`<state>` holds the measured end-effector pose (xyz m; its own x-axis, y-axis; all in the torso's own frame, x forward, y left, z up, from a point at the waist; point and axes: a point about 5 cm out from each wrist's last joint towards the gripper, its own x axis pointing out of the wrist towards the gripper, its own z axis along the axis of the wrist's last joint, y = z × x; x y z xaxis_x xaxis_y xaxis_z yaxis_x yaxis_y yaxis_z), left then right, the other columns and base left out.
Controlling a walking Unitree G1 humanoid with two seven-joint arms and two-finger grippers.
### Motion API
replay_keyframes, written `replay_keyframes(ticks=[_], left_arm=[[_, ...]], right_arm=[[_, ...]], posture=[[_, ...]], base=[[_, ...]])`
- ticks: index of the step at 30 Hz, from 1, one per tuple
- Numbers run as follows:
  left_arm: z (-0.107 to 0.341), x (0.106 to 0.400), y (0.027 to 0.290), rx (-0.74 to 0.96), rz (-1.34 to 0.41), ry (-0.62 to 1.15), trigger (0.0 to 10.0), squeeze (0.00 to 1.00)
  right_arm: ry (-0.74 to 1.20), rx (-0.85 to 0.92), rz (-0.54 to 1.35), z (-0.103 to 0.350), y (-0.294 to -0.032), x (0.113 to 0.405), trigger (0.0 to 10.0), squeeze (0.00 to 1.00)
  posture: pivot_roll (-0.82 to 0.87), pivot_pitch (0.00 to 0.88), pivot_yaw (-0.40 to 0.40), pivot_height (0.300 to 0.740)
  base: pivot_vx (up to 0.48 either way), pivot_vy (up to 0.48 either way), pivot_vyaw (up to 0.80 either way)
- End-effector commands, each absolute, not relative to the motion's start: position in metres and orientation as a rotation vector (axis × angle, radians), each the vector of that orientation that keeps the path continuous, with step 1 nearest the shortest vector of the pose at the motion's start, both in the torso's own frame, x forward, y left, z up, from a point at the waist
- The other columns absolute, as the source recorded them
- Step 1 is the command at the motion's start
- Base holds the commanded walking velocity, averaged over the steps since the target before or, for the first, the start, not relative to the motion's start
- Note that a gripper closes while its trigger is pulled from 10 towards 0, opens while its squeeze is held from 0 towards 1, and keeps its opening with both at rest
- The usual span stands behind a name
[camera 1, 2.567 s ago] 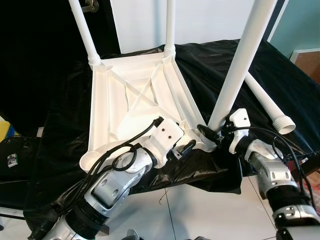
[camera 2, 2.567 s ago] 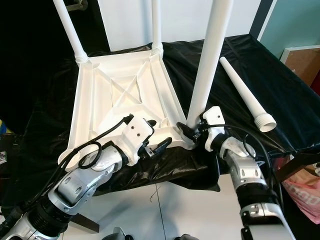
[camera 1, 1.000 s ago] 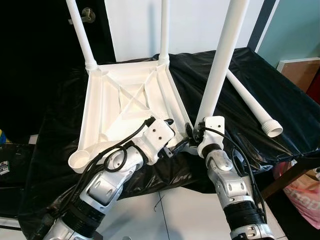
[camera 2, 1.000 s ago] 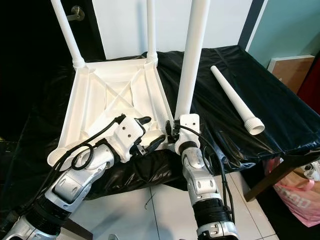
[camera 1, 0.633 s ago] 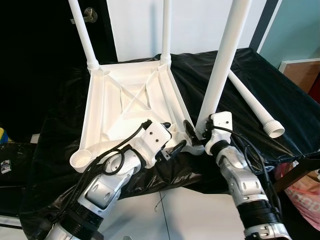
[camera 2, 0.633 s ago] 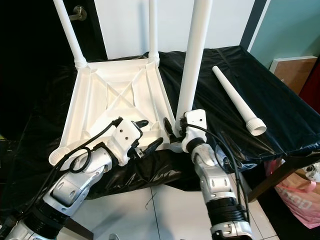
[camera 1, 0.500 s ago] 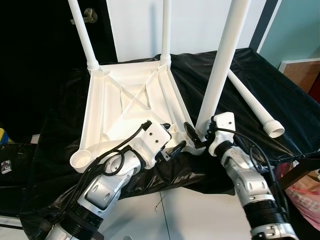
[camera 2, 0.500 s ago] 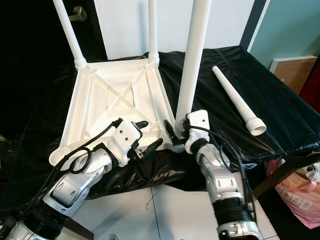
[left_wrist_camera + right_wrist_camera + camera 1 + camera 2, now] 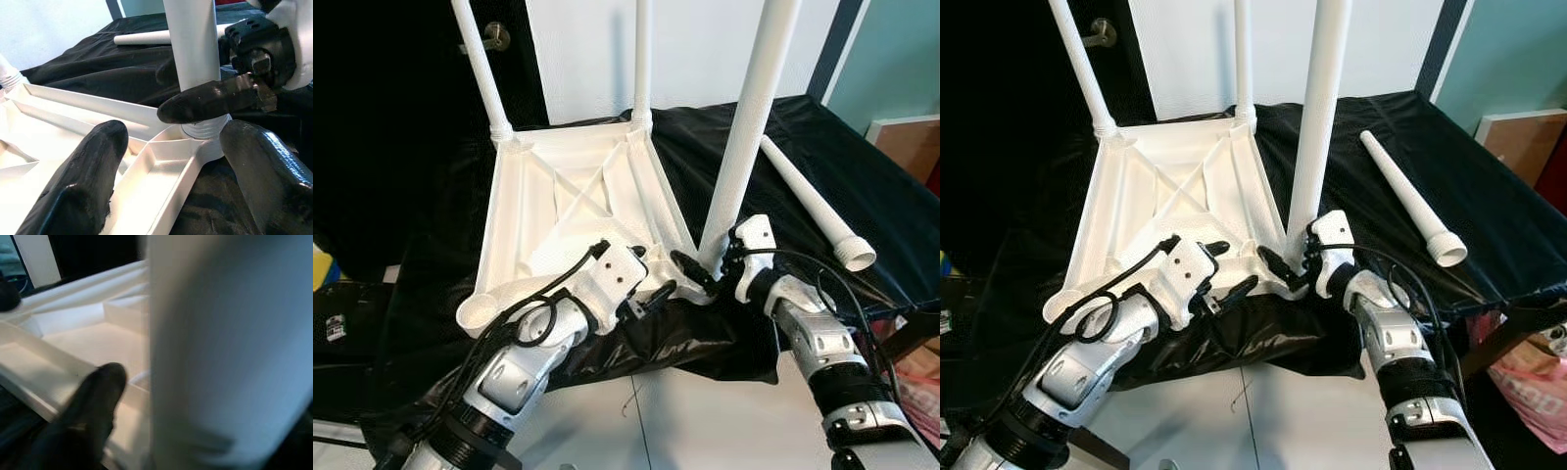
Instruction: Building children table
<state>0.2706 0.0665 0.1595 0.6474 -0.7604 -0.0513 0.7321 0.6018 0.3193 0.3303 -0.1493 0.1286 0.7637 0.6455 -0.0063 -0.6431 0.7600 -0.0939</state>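
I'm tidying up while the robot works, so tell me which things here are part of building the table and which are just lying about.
Part of the job:
white plastic tabletop, upside down
three white plastic legs standing in its corners, e.g.
loose white plastic leg on the cloth
left tool
right tool

Just lying about:
black cloth
brown board
pink bag

left end effector: fingers spread wide | right end effector: fingers open, arm reaching inward
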Motion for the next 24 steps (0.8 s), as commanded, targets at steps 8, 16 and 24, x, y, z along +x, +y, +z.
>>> replay_keyframes(ticks=[8,16,24], left_arm=[[0.16,0.268,0.064,0.351,-0.981,-0.071,10.0,0.0],[0.161,0.271,0.064,0.354,-0.967,-0.082,10.0,0.0],[0.161,0.277,0.067,0.355,-0.933,-0.082,10.0,0.0]], right_arm=[[0.009,-0.089,0.748,0.12,-0.152,0.333,0.0,0.0],[0.034,-0.088,0.693,0.114,-0.152,0.335,10.0,0.0],[0.078,-0.041,0.418,0.106,-0.147,0.339,10.0,0.0]], posture=[[0.0,0.0,0.002,0.74],[-0.01,0.0,0.004,0.74],[0.0,0.0,0.007,0.74]], base=[[0.0,0.0,0.0],[0.0,0.0,0.0],[0.0,0.0,0.0]])
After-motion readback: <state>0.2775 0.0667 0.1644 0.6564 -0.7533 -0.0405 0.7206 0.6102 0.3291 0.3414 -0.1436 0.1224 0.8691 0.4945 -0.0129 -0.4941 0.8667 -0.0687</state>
